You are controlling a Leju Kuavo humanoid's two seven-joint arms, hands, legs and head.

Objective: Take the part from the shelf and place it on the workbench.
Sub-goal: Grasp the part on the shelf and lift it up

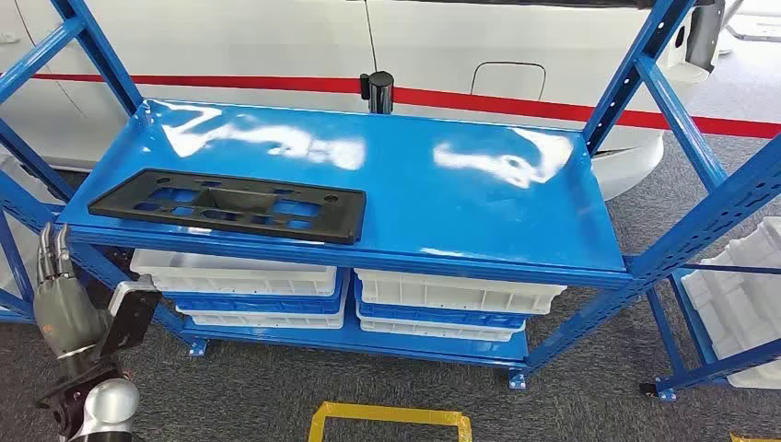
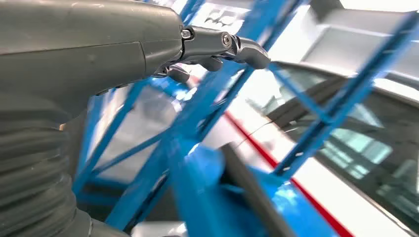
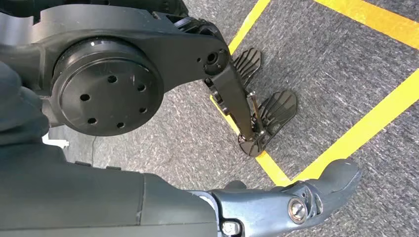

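A flat black rectangular plastic part (image 1: 228, 204) with cut-out windows lies on the top deck of the blue metal shelf (image 1: 479, 212), toward that deck's left front corner, its long edge roughly along the front lip. The left hand (image 1: 57, 299) is raised just below and outside that same corner, fingers pointing up and somewhat apart, holding nothing and not touching the part. In the right wrist view the right hand (image 3: 296, 202) hangs over grey carpet with yellow floor tape (image 3: 356, 133), apparently holding nothing, though I cannot tell how its fingers lie. White plastic bins (image 1: 276, 276) sit on the level beneath the deck. The step in hand looks like the reach, with the grasp not yet begun. Next, the left hand would need to rise above the deck's lip and close on the part's near edge, probably with the right hand supporting the far end.
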